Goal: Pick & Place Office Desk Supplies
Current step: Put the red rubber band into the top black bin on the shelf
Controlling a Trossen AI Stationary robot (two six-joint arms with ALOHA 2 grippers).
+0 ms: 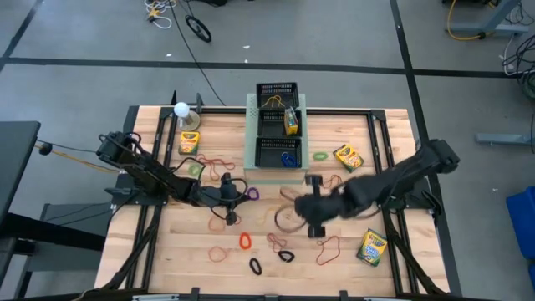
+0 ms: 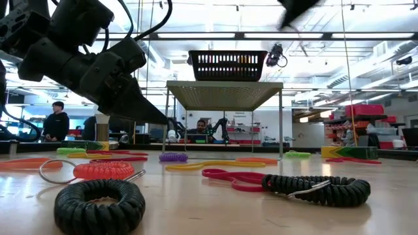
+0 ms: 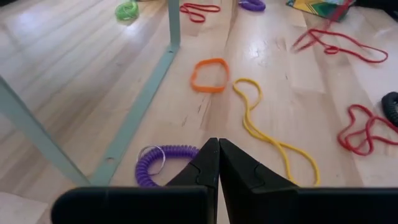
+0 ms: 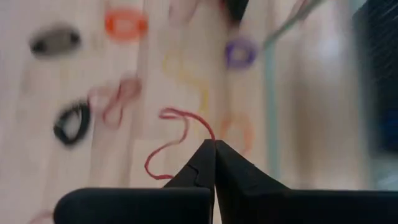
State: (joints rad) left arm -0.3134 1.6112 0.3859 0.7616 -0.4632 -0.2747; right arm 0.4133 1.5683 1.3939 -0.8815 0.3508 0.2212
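Rubber bands and coiled loops lie scattered on the wooden table, among them an orange band (image 3: 209,75), a yellow band (image 3: 267,134) and black coils (image 2: 98,205). Crayon boxes (image 1: 349,156) (image 1: 189,142) lie flat on the wood. Black mesh trays (image 1: 277,150) sit on the pale-green box. My right gripper (image 4: 214,142) (image 1: 301,206) is high above the table's middle, shut on a red rubber band (image 4: 180,134). My left gripper (image 3: 219,146) (image 1: 242,194) is shut and low, its tips next to a purple coil (image 3: 163,163). My right gripper pinches the red rubber band at one end of its loop (image 4: 204,127), right at the fingertips, which slant down from above. The band hangs slack below the fingers, clear of the table. My left gripper may or may not touch the purple coil; I cannot tell.
The large pale-green perforated box (image 1: 251,138) stands at the far middle on thin legs (image 3: 143,106). A white ball on a stand (image 1: 180,109) is at the far left. A third crayon box (image 1: 372,247) lies near the right front.
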